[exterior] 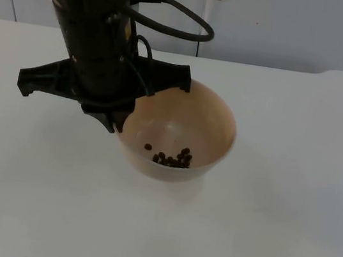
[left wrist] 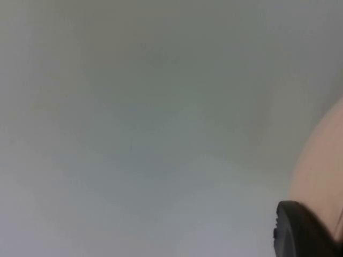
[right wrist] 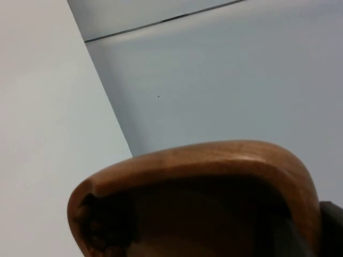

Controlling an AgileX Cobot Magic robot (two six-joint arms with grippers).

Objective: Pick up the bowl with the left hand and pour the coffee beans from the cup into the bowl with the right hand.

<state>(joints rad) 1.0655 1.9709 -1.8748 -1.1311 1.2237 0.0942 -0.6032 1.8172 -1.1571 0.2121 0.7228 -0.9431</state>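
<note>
The left gripper (exterior: 120, 117) is clamped on the near-left rim of the pale bowl (exterior: 212, 118), which holds coffee beans (exterior: 172, 158), while the brown cup (right wrist: 214, 171) appears gripped by the right gripper, high above the bowl.

Peach bowl (exterior: 215, 119); dark beans (exterior: 173, 158); brown cup (right wrist: 214, 176)

The left arm reaches down from the far left, its pincer (exterior: 124, 112) clamped on the bowl's (exterior: 215, 119) left rim.
</note>
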